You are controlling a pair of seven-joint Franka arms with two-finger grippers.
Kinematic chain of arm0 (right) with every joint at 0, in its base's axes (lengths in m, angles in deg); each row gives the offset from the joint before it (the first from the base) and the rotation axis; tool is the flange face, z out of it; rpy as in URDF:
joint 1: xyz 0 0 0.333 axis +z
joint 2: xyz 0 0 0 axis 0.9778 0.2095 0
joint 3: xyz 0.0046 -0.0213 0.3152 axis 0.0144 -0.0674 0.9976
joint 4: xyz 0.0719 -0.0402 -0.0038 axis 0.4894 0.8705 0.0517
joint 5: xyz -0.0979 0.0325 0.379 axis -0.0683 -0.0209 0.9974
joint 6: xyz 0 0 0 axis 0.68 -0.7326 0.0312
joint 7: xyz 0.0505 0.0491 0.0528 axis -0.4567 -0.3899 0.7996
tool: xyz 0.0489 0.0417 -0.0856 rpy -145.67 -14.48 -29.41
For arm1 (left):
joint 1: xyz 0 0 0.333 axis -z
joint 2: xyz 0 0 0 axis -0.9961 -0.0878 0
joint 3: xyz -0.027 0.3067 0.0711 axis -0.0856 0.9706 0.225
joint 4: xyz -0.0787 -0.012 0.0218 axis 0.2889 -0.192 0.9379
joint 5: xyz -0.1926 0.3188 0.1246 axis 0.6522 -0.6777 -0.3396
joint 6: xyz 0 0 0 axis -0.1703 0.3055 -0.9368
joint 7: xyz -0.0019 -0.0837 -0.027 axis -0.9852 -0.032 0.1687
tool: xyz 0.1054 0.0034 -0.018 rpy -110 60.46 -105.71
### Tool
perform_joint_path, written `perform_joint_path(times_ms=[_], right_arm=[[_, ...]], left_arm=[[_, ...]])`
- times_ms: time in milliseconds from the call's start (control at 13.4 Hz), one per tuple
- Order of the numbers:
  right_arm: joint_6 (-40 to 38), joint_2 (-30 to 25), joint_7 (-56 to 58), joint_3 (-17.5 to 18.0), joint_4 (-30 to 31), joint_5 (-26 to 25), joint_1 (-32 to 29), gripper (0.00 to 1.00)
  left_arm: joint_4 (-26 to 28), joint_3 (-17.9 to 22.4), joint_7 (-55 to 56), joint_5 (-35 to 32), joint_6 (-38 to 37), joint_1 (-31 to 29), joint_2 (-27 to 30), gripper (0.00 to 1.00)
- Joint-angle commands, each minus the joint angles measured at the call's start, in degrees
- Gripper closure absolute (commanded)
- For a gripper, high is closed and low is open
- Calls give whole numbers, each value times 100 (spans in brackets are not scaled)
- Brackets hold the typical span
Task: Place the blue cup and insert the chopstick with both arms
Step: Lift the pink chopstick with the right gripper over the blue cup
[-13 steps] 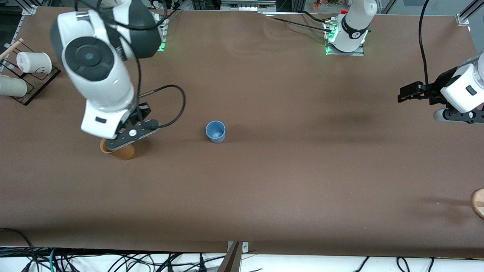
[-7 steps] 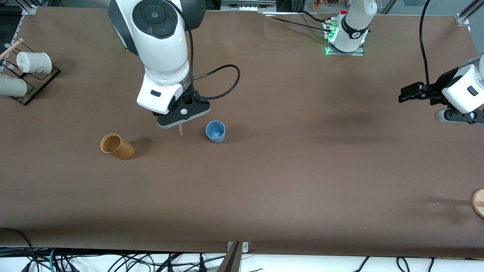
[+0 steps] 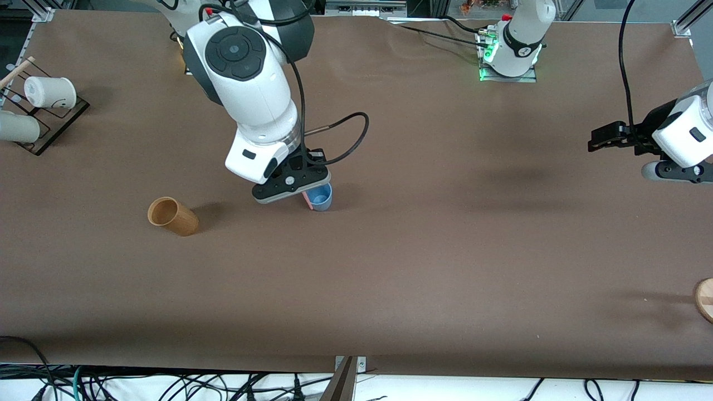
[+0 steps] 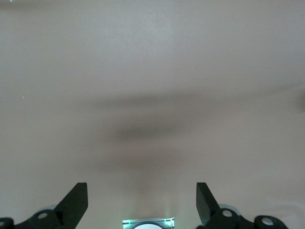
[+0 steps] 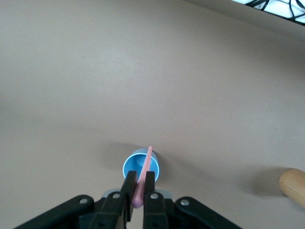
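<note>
Placement apparently done: blue cup (image 3: 320, 196) upright on table (image 3: 445, 250), just beneath right gripper (image 3: 303, 192). Chopstick (image 5: 143, 179) clamped between its shut fingers, tip over cup mouth; release pending. Left gripper (image 4: 142, 202) spread wide, empty, waiting at its own table end.

— Any writing, labels, brand marks or numbers to read anywhere here?

— None that can be made out. The white cylindrical cup (image 3: 50, 92) lying on the dark rack (image 3: 67, 120) carries a faint dark mark, too small to read.

— Anything on the robots?

— The round dark grey joint cap (image 3: 233, 53) of the right arm has only raised shapes, no legible lettering.
</note>
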Motion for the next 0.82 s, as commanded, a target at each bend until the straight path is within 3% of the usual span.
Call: perform_joint_path(times_ms=[0,224,745], right_arm=[[35,83,-147,-1,9,112,43,100],[26,163,-59,-19,19,585,-27,100],[-53,110,133,-54,475,517,-45,100]], left_arm=[[2,-31,-119,-33,12,-43,16,0],[2,-31,-119,-33,12,-43,16,0],[2,-31,-110,-33,12,-43,16,0]])
